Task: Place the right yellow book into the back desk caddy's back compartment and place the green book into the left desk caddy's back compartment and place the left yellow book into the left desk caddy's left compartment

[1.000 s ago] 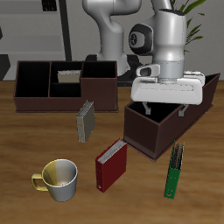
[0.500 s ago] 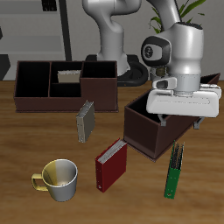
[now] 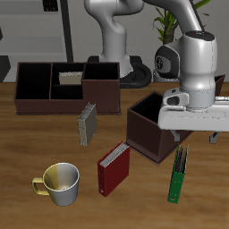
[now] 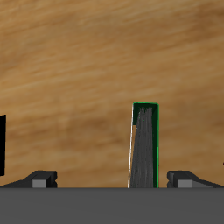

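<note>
The green book (image 3: 179,173) stands upright on the table near the front edge, beside the skewed left desk caddy (image 3: 152,125). My gripper (image 3: 200,135) hangs open above the book, with nothing held. In the wrist view the green book (image 4: 145,144) shows below, closer to one finger than to the middle of my gripper (image 4: 112,179). The left yellow book (image 3: 87,122) stands upright in front of the back desk caddy (image 3: 36,100). The right yellow book (image 3: 69,79) lies inside a middle compartment of that caddy.
A red book (image 3: 114,168) stands near the front edge, with a grey and yellow mug (image 3: 58,183) beside it. A dark edge (image 4: 3,144), probably the skewed caddy, shows in the wrist view. A plant stands behind the robot's base.
My gripper has moved from above the skewed caddy toward the table's front and sideways, and it now hangs over the green book. The books have not moved.
</note>
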Motion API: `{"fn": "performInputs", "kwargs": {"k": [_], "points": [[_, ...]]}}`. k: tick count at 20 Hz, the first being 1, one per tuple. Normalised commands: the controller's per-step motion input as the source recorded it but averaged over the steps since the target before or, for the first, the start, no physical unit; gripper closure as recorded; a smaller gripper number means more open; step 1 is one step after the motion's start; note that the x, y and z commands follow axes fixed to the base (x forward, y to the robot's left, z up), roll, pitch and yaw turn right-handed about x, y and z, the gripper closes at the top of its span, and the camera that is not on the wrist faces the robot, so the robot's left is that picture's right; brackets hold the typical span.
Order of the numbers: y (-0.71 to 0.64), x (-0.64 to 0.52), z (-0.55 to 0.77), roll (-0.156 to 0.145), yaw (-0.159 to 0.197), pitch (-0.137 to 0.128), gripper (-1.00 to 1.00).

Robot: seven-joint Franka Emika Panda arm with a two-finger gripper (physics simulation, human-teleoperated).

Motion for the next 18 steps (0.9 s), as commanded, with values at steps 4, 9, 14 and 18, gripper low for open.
{"fn": "performInputs", "kwargs": {"k": [4, 9, 14, 18], "points": [[-0.18, 0.24, 0.03, 0.033, -0.001, 0.064, -1.0], [-0.09, 0.14, -0.04, 0.067, 0.024, 0.077, -1.0], [0.07, 0.01, -0.2, 0.065, 0.043, 0.039, -1.0], [-0.04, 0.02, -0.13, 0.02, -0.039, 0.05, -1.0]]}}
